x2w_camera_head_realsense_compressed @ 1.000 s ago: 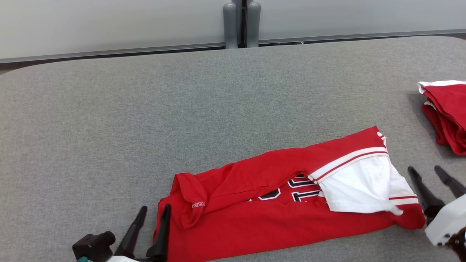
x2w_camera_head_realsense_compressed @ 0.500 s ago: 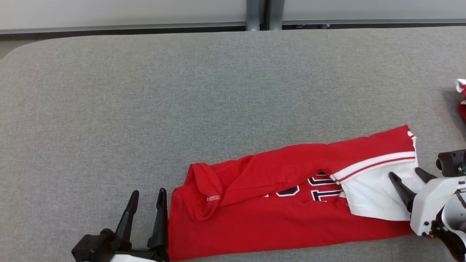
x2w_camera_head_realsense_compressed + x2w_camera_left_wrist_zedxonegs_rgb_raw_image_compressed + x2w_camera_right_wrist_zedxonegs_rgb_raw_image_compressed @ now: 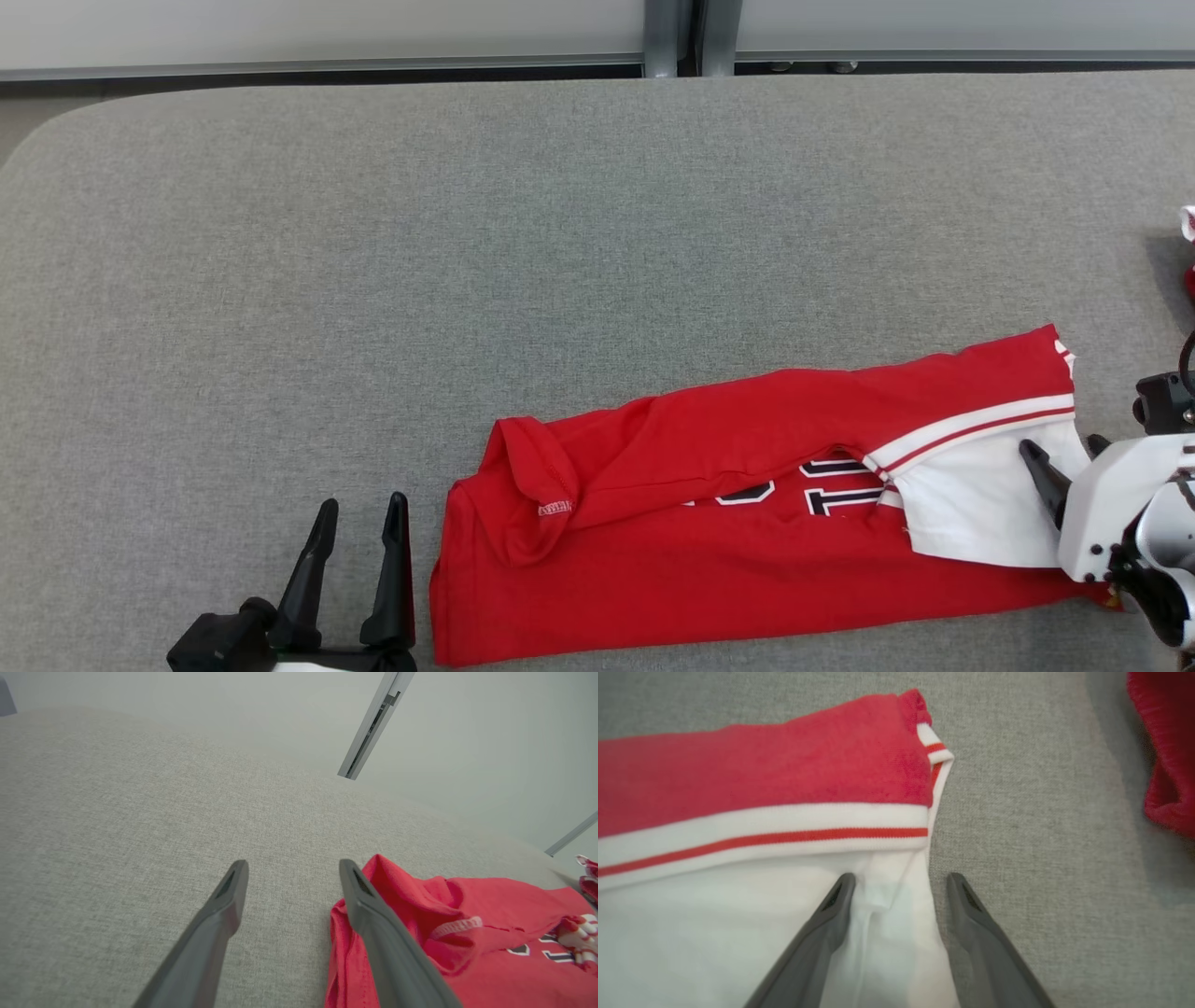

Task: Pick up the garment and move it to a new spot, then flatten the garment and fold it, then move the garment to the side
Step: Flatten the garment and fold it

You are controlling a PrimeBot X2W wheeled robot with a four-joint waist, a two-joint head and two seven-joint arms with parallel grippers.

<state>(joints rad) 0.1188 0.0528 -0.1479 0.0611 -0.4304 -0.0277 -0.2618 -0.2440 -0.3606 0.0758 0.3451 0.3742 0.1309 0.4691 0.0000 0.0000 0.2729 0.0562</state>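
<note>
We see the red garment [image 3: 747, 523] lying in a long strip on the near side of the gray table [image 3: 467, 280]. Our left gripper [image 3: 362, 501] is spread wide and empty just beside its left end. Our right gripper [image 3: 1061, 443] is spread too, straddling the white edge: one finger over cloth, one over table.

The head view looks steeply down from over the near edge of the surface [image 3: 560, 233] to its far edge. The left wrist view skims low along the left claw [image 3: 293, 863] toward the far edge. The right wrist view looks down, close over the right end of the garment [image 3: 761, 756]. All three share the garment.
</note>
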